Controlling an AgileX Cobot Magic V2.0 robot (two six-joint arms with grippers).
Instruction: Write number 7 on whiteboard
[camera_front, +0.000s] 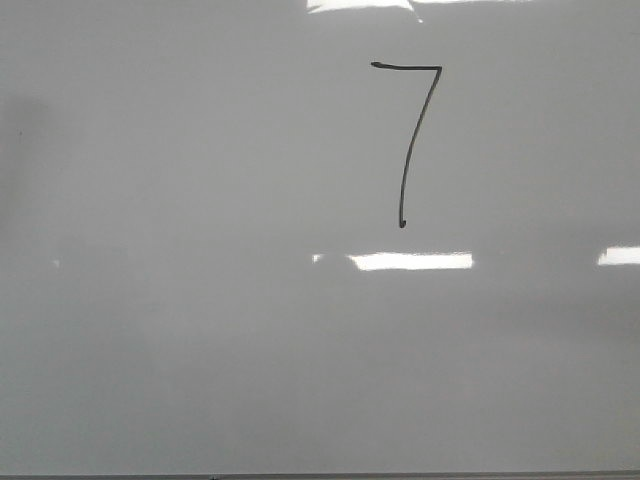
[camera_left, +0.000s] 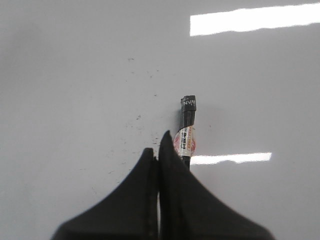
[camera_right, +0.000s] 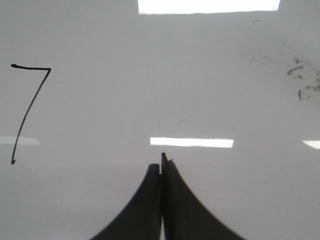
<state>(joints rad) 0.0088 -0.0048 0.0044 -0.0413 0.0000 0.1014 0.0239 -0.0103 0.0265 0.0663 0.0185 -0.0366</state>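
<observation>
Light: bright white rectangular reflections of overhead lamps (camera_front: 411, 261), several, sharp-edged, spread across a glossy pale surface. Further glare strip (camera_front: 360, 5) at the far edge. Walls, floor, furniture, windows: not visible.

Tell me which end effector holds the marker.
The left end effector: a black marker sticks out beside its closed fingers. The right end effector holds nothing visible.
</observation>
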